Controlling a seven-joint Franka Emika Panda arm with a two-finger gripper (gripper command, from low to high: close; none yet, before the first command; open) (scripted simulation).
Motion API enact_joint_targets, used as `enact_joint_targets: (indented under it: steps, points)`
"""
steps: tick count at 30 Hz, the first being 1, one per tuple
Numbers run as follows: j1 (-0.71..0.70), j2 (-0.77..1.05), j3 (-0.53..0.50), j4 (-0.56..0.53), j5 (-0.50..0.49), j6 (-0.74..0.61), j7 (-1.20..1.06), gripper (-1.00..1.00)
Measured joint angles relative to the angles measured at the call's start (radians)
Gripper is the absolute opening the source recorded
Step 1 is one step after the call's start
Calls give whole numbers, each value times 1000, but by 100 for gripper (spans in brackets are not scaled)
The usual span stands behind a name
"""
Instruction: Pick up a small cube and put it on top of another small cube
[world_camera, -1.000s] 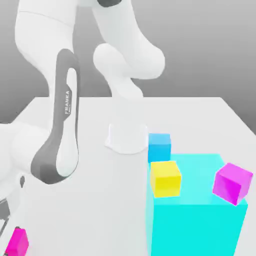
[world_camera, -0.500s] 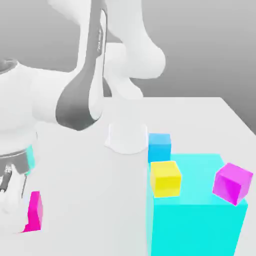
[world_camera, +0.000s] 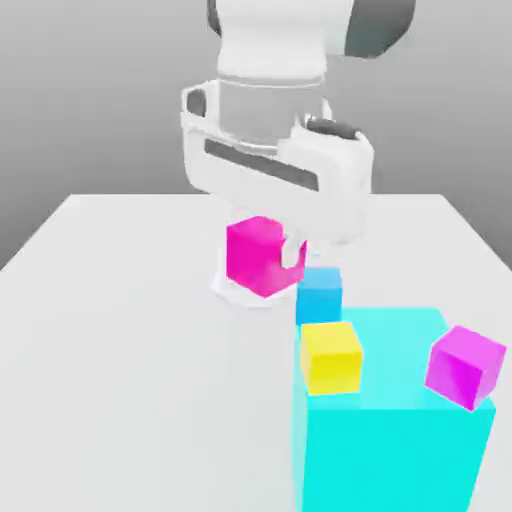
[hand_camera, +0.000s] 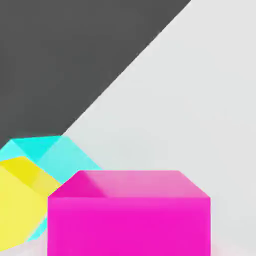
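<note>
Pink cube clamped in the gripper, up beyond the block

The gripper (world_camera: 266, 254) is closed on the pink cube (world_camera: 254, 260), with one fingertip (world_camera: 292, 250) visible against the cube's side. In the exterior view, the held cube appears above the cyan block (world_camera: 395, 460), off toward the exterior view's left, and it is apart from the block. The hand view also shows the pink cube close up, with part of the block and the yellow cube (world_camera: 331, 358) past it.

The yellow cube sits on top of the block, near its front corner on the exterior view's left. The violet cube (world_camera: 465, 368) is at the block's front corner on the exterior view's right, turned so that an edge faces the camera; how much of it rests on the block cannot be told. The blue cube (world_camera: 319, 295) is at the block's far corner on the exterior view's left, and whether it touches the block is unclear. The pale table (world_camera: 130, 400) spreads around the block.
</note>
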Motion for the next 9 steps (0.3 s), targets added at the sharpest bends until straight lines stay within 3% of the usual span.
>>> enact_joint_targets:
  steps: [2, 5, 6, 9]
  points:
    - [32, -48, 10, -30, 21, -16, -31, -100]
    - [39, -22, 23, -103, 30, 83, -40, -100]
    - [39, -10, 26, -125, 31, 116, -40, 100]
    - [39, -10, 26, -125, 31, 116, -41, 100]
